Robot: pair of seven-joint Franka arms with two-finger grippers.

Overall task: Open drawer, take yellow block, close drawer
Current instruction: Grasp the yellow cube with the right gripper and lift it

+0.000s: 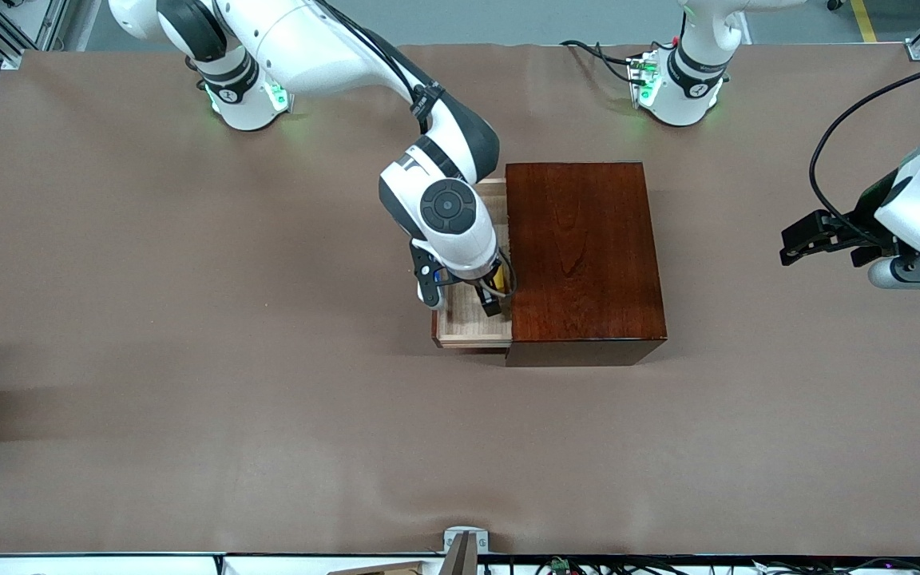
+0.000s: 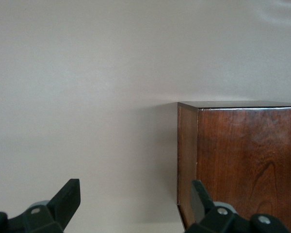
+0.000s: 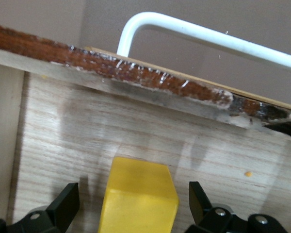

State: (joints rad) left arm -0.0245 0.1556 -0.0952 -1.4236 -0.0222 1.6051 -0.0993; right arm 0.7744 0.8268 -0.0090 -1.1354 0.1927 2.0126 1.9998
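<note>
The drawer (image 1: 469, 326) stands pulled out of the mahogany cabinet (image 1: 580, 255) toward the right arm's end of the table. My right gripper (image 1: 493, 294) is down inside it, open, with a finger on either side of the yellow block (image 1: 499, 277) and a gap on both sides. In the right wrist view the block (image 3: 138, 199) rests on the pale wood floor between my fingers (image 3: 65, 203), with the drawer's reddish-brown front (image 3: 136, 73) and white handle (image 3: 208, 36) past it. My left gripper (image 1: 789, 246) waits open and empty in the air over the left arm's end of the table.
The left wrist view shows the cabinet's side (image 2: 242, 160) and bare brown table (image 2: 87, 97) past the open left gripper (image 2: 136, 199). The drawer's pale side wall (image 3: 5, 136) is close beside the right gripper.
</note>
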